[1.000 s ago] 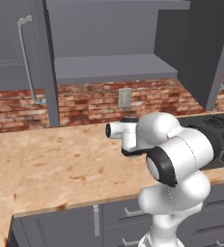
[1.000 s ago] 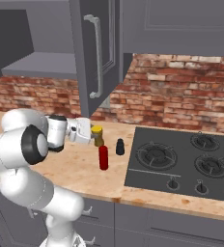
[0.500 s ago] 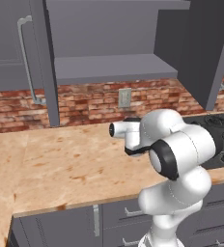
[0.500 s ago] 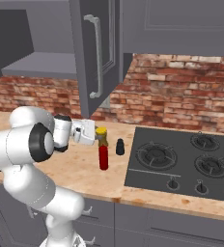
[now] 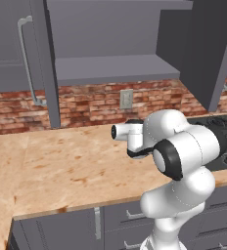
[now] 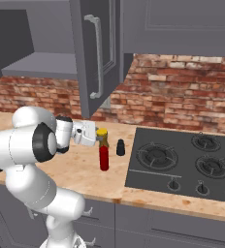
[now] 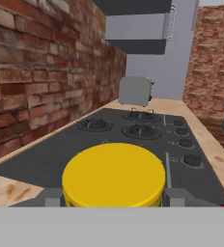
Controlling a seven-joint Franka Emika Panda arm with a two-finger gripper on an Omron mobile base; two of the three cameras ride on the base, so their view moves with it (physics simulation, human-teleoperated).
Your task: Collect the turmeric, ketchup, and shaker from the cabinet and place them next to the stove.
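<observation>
Turmeric (image 6: 102, 133) sits in your hand (image 6: 96, 136), its yellow lid level between the fingers (image 7: 179, 197), which are clamped on the jar's sides. In the right base view you see it held above the desk (image 6: 80, 167), just behind the ketchup (image 6: 104, 158), so the red bottle's top hides the jar's lower part; whether the jar touches the cap you cannot tell. The ketchup stands upright on the desk near its front edge, a little way off the stove's (image 6: 182, 164) left edge. The shaker (image 6: 120, 147) stands upright just beside the ketchup, towards the brick wall (image 6: 177, 92) and nearer the stove, apart from both. In the hand view the yellow lid (image 7: 113, 174) lies in the foreground with the stove's burners (image 7: 138, 123) stretching beyond it, a grey toaster (image 7: 134, 90) at the desk's far end. The cabinet (image 5: 115, 68) hangs above the desk with its doors (image 6: 96, 53) swung open and its grey shelf bare. Your arm (image 5: 176, 156) reaches across in front of the stove's left edge in the left base view.
</observation>
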